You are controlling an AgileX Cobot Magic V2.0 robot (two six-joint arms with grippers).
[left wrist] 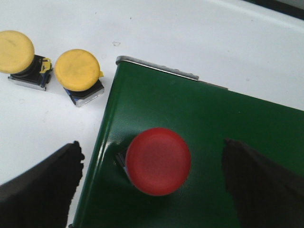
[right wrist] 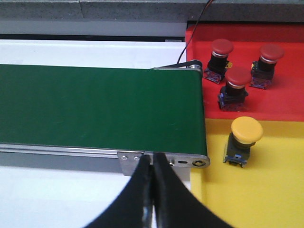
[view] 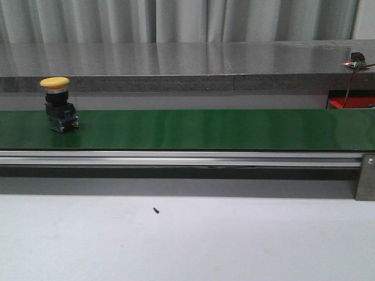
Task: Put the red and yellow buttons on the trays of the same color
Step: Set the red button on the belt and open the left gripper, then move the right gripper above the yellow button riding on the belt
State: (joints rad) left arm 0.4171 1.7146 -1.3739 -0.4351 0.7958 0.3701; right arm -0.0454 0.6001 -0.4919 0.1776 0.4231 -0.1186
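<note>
A yellow button (view: 57,104) stands on the green belt (view: 205,129) at its left end in the front view. In the left wrist view a red button (left wrist: 157,160) sits on the belt's end, between the wide-apart fingers of my open left gripper (left wrist: 154,185), untouched. Two yellow buttons (left wrist: 78,71) (left wrist: 16,53) stand on the white table beside the belt. In the right wrist view my right gripper (right wrist: 153,164) is shut on nothing, over the belt's other end. The red tray (right wrist: 285,102) holds three red buttons (right wrist: 235,85). The yellow tray (right wrist: 266,190) holds one yellow button (right wrist: 244,137).
The belt's aluminium rail (view: 176,158) runs along its near side, with a metal end bracket (view: 365,175) at the right. A grey ledge (view: 176,64) lies behind the belt. A small dark speck (view: 156,210) lies on the white table. A cable (right wrist: 192,28) runs near the red tray.
</note>
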